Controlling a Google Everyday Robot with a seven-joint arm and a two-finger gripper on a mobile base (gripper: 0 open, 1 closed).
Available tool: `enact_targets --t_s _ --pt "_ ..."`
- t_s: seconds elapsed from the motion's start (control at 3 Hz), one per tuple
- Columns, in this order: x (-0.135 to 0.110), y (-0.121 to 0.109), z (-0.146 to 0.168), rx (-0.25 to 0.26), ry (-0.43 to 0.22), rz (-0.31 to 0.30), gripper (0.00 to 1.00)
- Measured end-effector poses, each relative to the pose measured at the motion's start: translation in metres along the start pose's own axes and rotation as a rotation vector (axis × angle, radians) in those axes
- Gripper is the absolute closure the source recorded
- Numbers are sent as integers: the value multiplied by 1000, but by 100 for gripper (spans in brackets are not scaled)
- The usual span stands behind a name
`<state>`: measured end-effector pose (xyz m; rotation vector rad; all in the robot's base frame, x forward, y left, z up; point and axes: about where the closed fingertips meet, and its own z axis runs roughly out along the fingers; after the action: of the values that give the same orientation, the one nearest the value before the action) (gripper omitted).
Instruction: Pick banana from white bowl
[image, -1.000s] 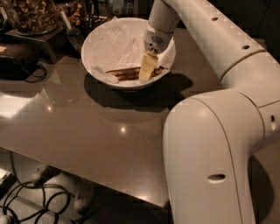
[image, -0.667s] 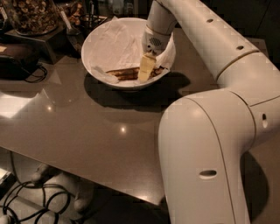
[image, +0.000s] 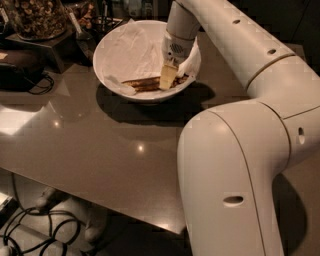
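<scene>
Only the arm (image: 240, 165) has shifted in the last second, its bulky elbow edging left across the lower right of the frame, while its tip holds its place over the bowl. On the brown desk (image: 100, 150), the white bowl (image: 102, 52) sits at upper centre, lined with crumpled paper. The banana (image: 142, 84) lies along the bowl's near side, its long axis running left to right across the frame and rising slightly rightward. The gripper (image: 168, 79) reaches down from the upper right and meets the banana right of its middle, so most of its length trails off to the left. Whether the gripper is spread or clamped on the banana cannot be told.
</scene>
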<state>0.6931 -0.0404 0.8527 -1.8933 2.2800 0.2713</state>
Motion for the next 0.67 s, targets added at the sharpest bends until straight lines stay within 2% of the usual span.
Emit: enact_targets --t_s 0.33,0.67 --pt "1 2 -5 7 5 -21 98" --pt "1 2 -5 7 4 -21 100"
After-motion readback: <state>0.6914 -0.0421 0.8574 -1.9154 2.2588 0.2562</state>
